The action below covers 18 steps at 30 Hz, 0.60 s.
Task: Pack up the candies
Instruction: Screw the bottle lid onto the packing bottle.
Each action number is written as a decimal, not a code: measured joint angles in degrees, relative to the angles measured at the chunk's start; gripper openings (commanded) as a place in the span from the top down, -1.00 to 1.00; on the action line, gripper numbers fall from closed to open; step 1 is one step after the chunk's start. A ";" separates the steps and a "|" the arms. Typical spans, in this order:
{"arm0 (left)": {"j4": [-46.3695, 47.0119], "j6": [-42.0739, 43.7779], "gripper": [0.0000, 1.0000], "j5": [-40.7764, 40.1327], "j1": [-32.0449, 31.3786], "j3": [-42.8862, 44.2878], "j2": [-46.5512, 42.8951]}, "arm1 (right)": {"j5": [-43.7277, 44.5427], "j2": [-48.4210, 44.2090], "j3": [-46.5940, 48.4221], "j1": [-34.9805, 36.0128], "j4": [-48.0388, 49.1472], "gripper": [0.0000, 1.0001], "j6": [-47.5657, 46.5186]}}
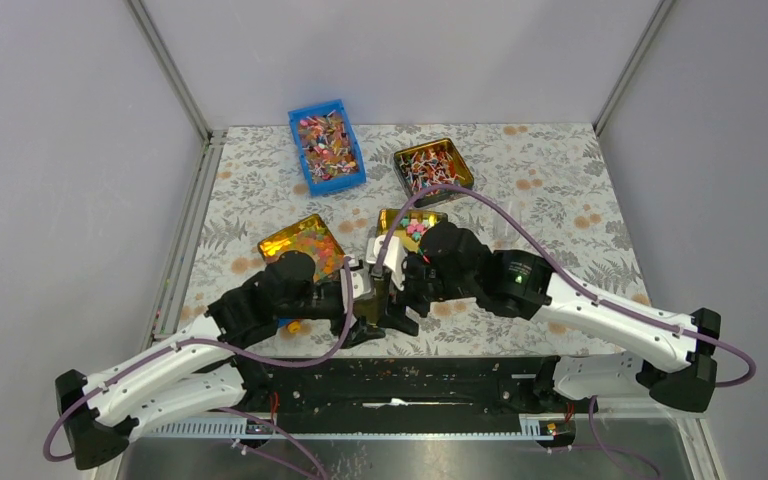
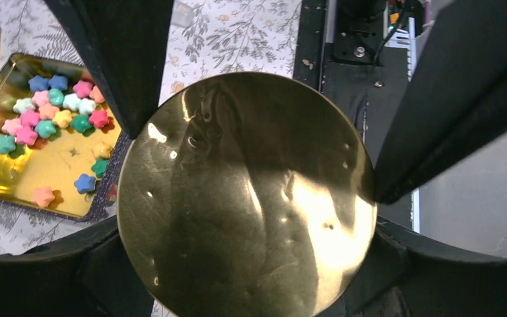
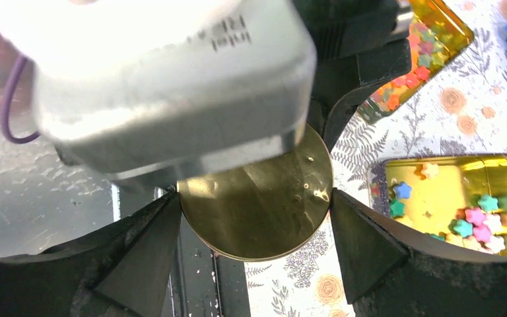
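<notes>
Seen from above, the two arms are meeting just in front of a square gold metal tin (image 1: 435,215), on its side nearer the arm bases. The small star-shaped candies (image 1: 415,228) in pink, green, blue and yellow are lying inside that tin. The left gripper (image 1: 372,318) and the right gripper (image 1: 392,302) are crowding together there, and the wrists are hiding whatever sits between them. A second gold tin of similar star-shaped candies (image 1: 270,243) is sitting left of the candy tin. A gold tin of white-ended wrapped sweets (image 1: 398,158) is sitting behind it. A blue plastic bin of mixed sweets (image 1: 338,186) is standing behind and to the left.

In the left wrist view, a round gold metal disc (image 2: 247,198) is filling the middle; I cannot tell whether it is a lid or a box. The left fingers (image 2: 125,59) are pressing its rim from opposite sides, clamping it. The candy tin is lying apart at the picture's left edge, with most candies bunching at one end.

In the right wrist view, the right fingers (image 3: 370,257) are meeting the disc's rim on both sides, gripping it too. The candy tin is lying just beyond the disc.
</notes>
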 measured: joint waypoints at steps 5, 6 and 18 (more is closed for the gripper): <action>0.15 -1.38 0.14 -3.28 0.07 0.00 1.07 | 5.07 0.98 -0.13 1.20 0.94 -0.64 2.95; 0.15 -1.64 0.14 -3.69 0.07 0.00 1.16 | 5.73 1.09 -0.13 1.31 1.09 -0.69 3.37; 1.97 -1.68 0.12 -4.68 0.02 -0.31 -2.84 | 6.45 -3.34 -5.16 1.70 5.66 -0.99 3.78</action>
